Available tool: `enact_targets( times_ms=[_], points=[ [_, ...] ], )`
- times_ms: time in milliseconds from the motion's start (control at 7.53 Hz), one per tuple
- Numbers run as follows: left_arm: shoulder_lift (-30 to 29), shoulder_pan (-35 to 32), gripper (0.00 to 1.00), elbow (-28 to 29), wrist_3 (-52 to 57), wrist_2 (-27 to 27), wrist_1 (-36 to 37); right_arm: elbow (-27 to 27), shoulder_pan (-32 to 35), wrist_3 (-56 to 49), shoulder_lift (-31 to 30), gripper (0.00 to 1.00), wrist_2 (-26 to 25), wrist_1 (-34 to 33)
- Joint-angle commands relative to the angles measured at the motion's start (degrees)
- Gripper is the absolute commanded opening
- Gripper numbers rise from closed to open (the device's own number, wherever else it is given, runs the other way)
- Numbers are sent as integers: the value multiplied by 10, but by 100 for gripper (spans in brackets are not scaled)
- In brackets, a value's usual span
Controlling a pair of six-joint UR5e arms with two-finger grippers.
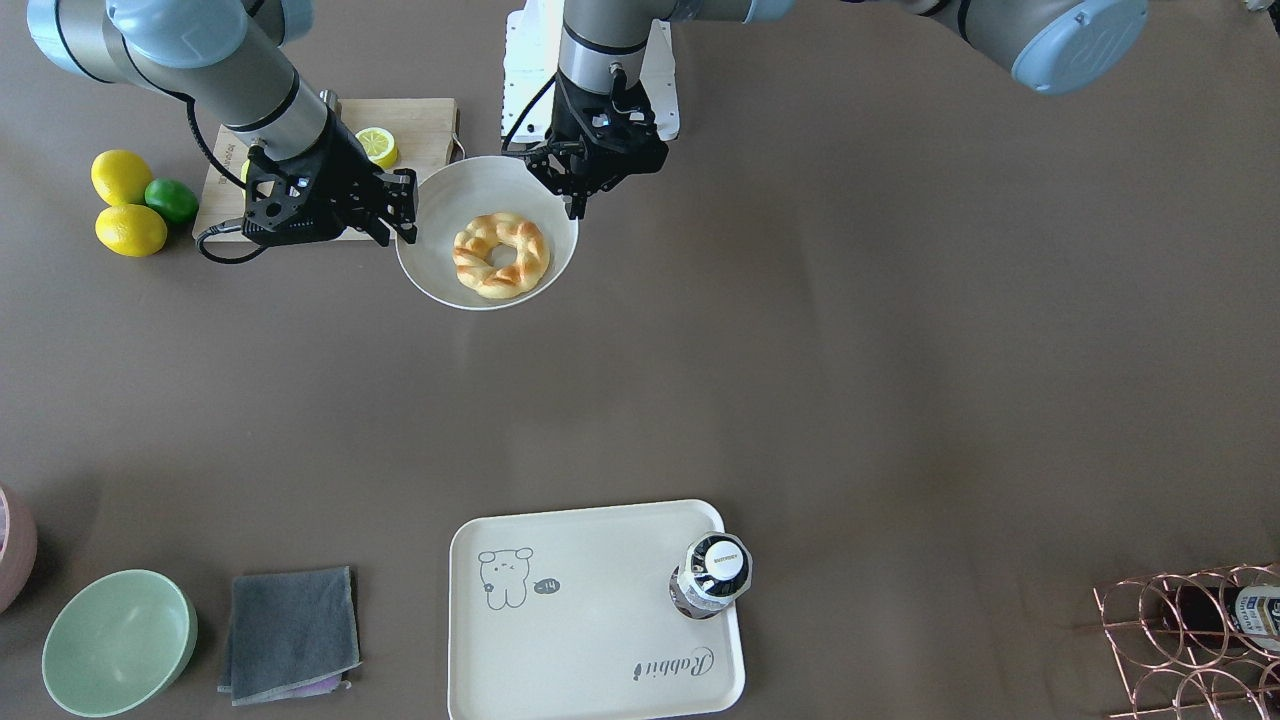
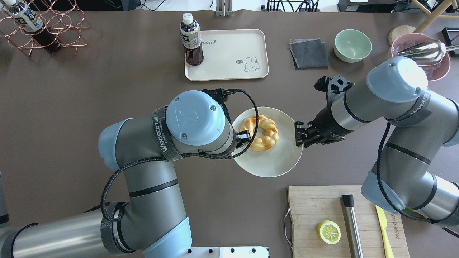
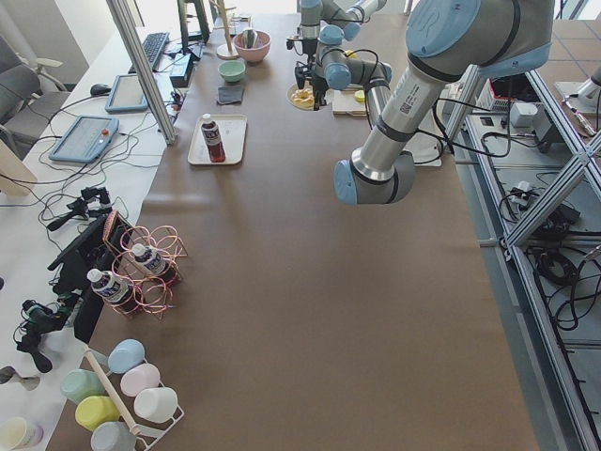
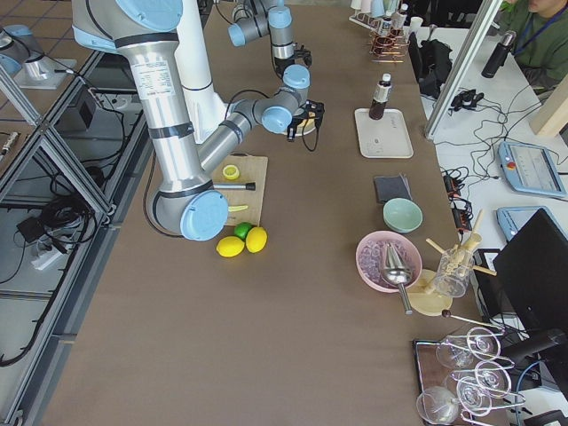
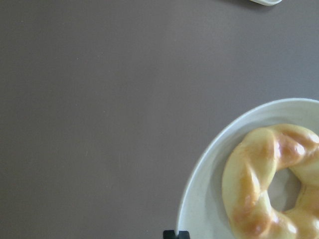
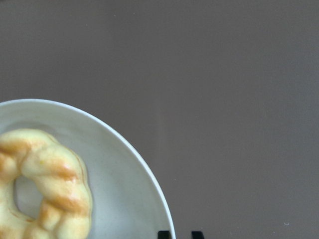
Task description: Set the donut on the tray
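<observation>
The golden twisted donut (image 1: 500, 255) (image 2: 259, 132) lies in a round white bowl (image 1: 440, 270) (image 2: 272, 161) at mid-table. My left gripper (image 1: 577, 205) (image 2: 245, 138) (image 5: 176, 234) is at the bowl's rim on my left, its tips pressed together on the rim. My right gripper (image 1: 398, 235) (image 2: 298, 134) (image 6: 180, 234) is at the opposite rim, its tips a little apart astride the edge. The cream rabbit tray (image 1: 600, 640) (image 2: 229, 53) lies at the far side of the table, apart from both grippers. The donut also shows in both wrist views (image 5: 269, 184) (image 6: 45, 184).
A dark drink bottle (image 1: 712, 578) (image 2: 192, 39) stands on the tray's corner. A wooden cutting board (image 2: 322, 200) with a lemon half (image 2: 329, 232) lies near my right arm. A grey cloth (image 2: 308, 53) and a green bowl (image 2: 353, 44) lie right of the tray.
</observation>
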Motion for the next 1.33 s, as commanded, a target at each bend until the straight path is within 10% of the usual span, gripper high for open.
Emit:
enact_targets(
  times_ms=[0,797,1063,1196],
  points=[
    [0,0,0,-1,0,0,0,0,-3,0,0,0,0,-1],
    [5,-1,0,-16,4,-2,-4,12,16,0,2,0,16,-1],
    [6,-1,77,-18,4,-1,-5,12,25,0,3,0,24,0],
    [9,-2,98,-22,4,0,-5,13,26,0,3,0,24,0]
  ],
)
